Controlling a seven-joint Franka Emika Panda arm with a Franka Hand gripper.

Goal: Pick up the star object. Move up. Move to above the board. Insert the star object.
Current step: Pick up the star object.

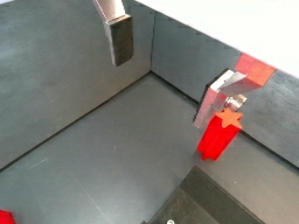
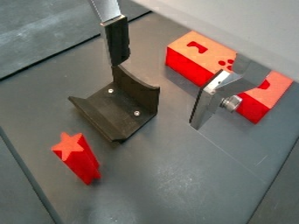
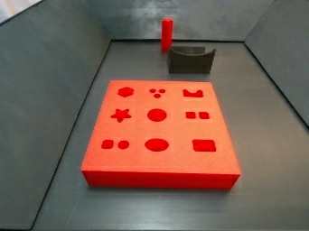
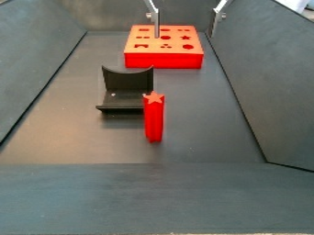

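The star object (image 4: pixel 153 117) is a tall red peg with a star-shaped top. It stands upright on the dark floor beside the fixture and shows in both wrist views (image 1: pixel 219 136) (image 2: pixel 79 157) and in a side view (image 3: pixel 168 36). The board (image 3: pixel 157 135) is a flat red block with shaped holes, lying apart from the peg; it also shows in a side view (image 4: pixel 166 46) and a wrist view (image 2: pixel 198 54). My gripper (image 2: pixel 158 94) hangs high near the board, open and empty, well away from the peg. Its fingers (image 4: pixel 153 15) show at the picture's upper edge.
The dark fixture (image 4: pixel 123 90) stands on the floor next to the peg and between peg and board; it also shows in a side view (image 3: pixel 190 59) and a wrist view (image 2: pixel 117 109). Grey walls (image 3: pixel 60 81) enclose the floor on the sides.
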